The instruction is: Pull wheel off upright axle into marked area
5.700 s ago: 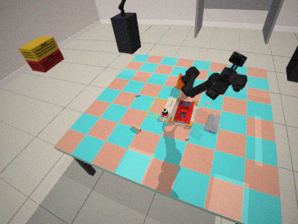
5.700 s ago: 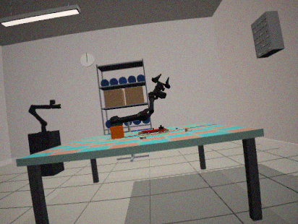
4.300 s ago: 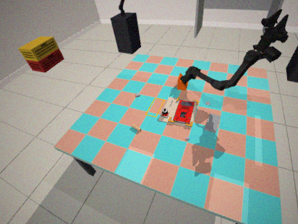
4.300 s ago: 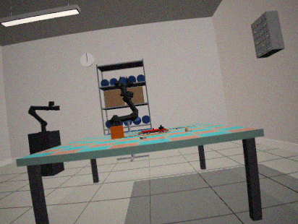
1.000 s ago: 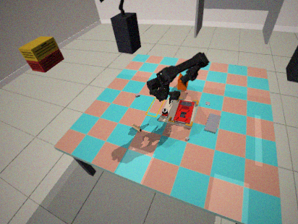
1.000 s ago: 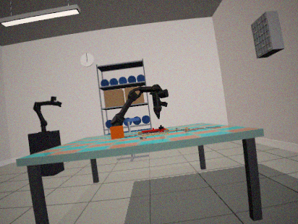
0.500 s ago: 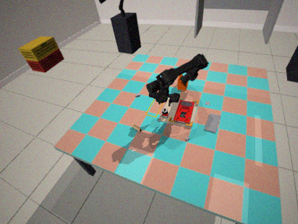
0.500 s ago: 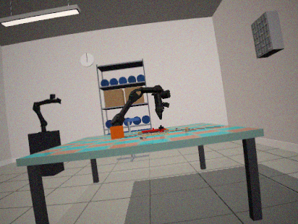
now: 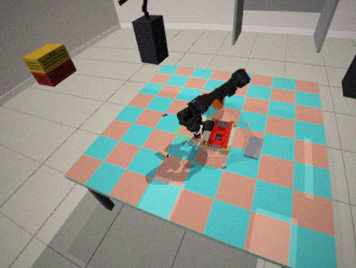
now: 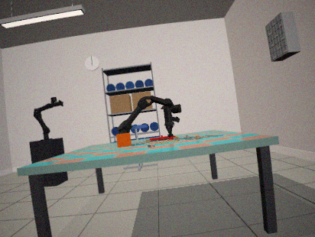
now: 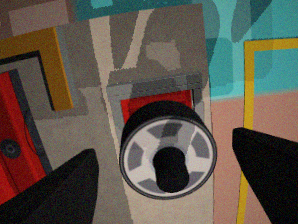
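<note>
Wrist view: wheel (image 11: 168, 157) centred between parted fingers, untouched

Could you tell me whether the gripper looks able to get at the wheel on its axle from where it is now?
Probably yes. In the wrist view the wheel sits centred between the open gripper fingers, one on each side, with nothing lying between them and the wheel's rim.
</note>
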Controlling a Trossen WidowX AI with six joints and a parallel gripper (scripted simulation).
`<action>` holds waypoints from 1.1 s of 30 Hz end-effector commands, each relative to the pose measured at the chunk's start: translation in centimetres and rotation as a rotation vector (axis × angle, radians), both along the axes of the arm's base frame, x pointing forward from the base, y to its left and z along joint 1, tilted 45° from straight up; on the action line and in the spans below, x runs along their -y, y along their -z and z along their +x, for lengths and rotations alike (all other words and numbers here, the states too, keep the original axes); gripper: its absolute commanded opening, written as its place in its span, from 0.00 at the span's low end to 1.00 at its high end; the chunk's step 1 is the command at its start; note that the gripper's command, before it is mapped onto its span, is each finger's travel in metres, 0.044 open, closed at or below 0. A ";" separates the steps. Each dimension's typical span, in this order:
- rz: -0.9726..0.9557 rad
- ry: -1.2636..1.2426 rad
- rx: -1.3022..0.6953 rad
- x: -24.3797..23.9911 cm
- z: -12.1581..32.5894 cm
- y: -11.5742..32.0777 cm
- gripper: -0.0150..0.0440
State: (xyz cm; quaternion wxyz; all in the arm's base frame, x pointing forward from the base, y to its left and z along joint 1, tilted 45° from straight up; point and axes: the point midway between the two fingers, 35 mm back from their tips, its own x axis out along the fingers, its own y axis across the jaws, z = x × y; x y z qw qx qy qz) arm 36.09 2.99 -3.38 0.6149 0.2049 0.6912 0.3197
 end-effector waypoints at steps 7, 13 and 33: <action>0.000 0.001 0.001 0.0 0.0 0.0 0.56; 0.000 0.001 0.001 0.0 0.0 0.0 0.49; 0.000 0.003 0.000 0.4 0.1 -0.3 0.25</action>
